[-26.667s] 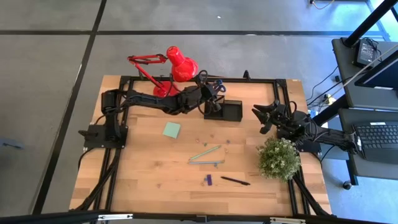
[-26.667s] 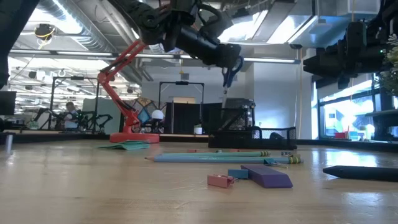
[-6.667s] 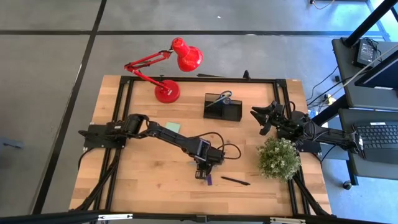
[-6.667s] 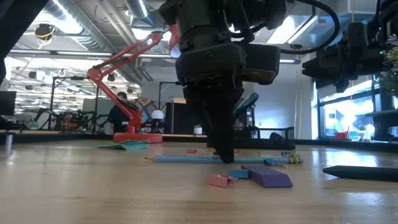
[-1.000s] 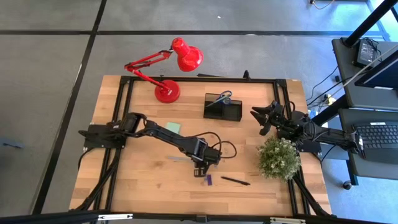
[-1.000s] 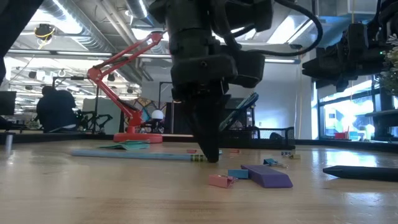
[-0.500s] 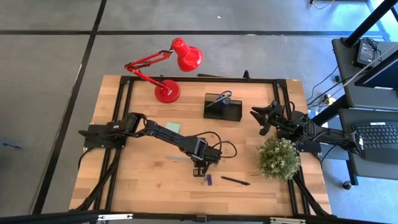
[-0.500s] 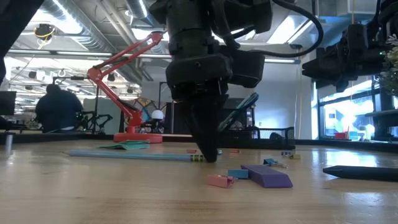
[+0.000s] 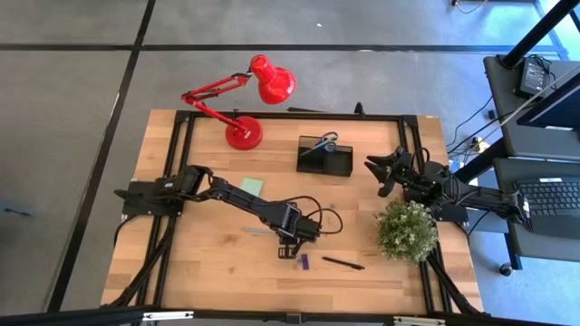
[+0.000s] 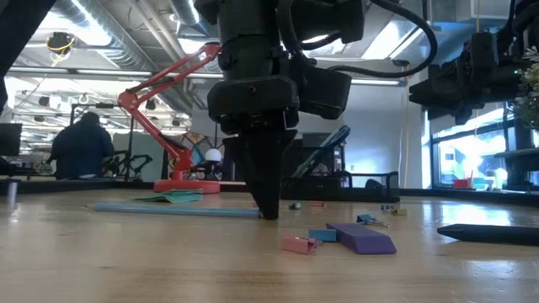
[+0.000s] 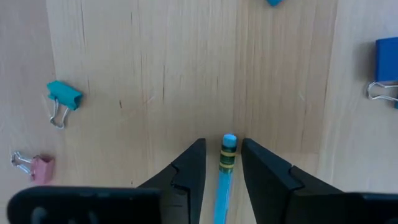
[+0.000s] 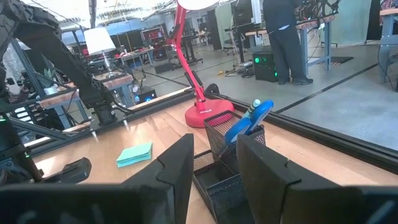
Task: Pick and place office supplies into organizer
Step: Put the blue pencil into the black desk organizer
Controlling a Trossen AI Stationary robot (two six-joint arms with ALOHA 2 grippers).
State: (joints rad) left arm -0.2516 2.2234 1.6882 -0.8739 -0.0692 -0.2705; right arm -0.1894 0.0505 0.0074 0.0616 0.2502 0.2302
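My left gripper (image 9: 288, 239) points straight down at mid-table, open by a narrow gap. Its fingers stand on either side of the eraser end (image 11: 229, 142) of a light-blue pencil (image 9: 259, 230) lying flat on the wood. The black organizer (image 9: 324, 157) stands at the far side with blue-handled scissors (image 9: 323, 139) upright in it. A pale green sticky pad (image 9: 251, 186) lies left of centre. A purple piece (image 9: 304, 262) and a black pen (image 9: 343, 263) lie nearer. My right gripper (image 9: 384, 174) waits open, in the air right of the organizer.
Small binder clips lie around the left gripper: teal (image 11: 63, 99), pink (image 11: 34, 167), blue (image 11: 387, 62). A red desk lamp (image 9: 243, 132) stands at the far left. A green plant (image 9: 405, 230) sits near the right edge. The black frame (image 9: 272, 116) borders the table.
My left gripper has come down from above the organizer to the pencil, and now straddles the eraser end. The pencil has moved toward the table's left. A person in the room behind has shifted.
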